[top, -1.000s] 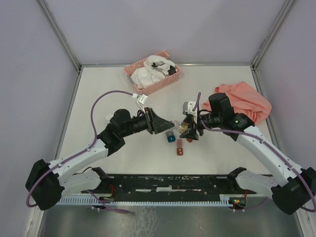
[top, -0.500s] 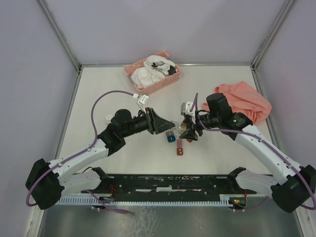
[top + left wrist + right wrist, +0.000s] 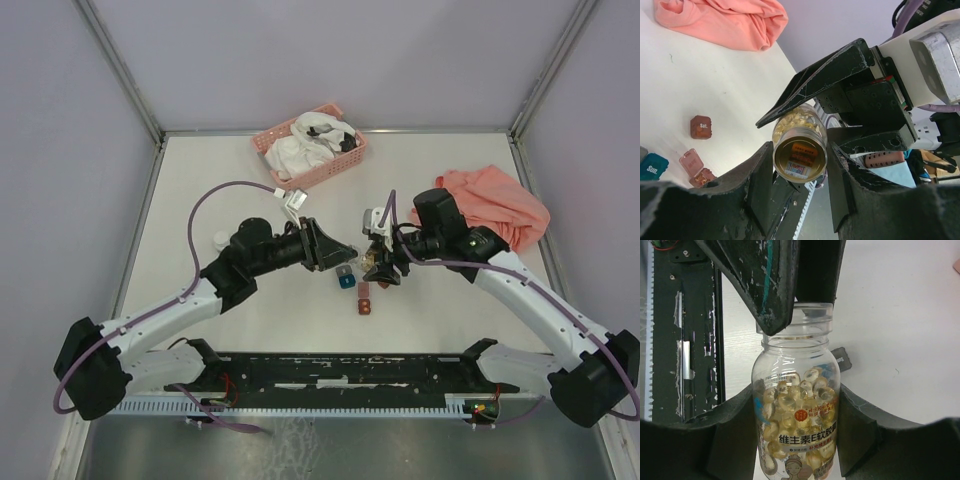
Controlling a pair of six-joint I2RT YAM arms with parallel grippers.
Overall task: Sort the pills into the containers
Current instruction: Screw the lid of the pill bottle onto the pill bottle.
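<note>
Beside the containers (image 3: 346, 281), my left gripper (image 3: 338, 252) has edged in around the lid of the jar, grip unclear; my right gripper (image 3: 384, 266) clamps its body, so opening it looks close

The jar (image 3: 797, 440), pills (image 3: 790, 410) within, is held between the right pincer's (image 3: 797, 395) fingers, its neck lodged between the left pincer's (image 3: 800, 150). The containers (image 3: 364, 292) are set on the table (image 3: 220, 170) beside both pincers; a cloth (image 3: 495, 205) is noted behind the right one.
</note>
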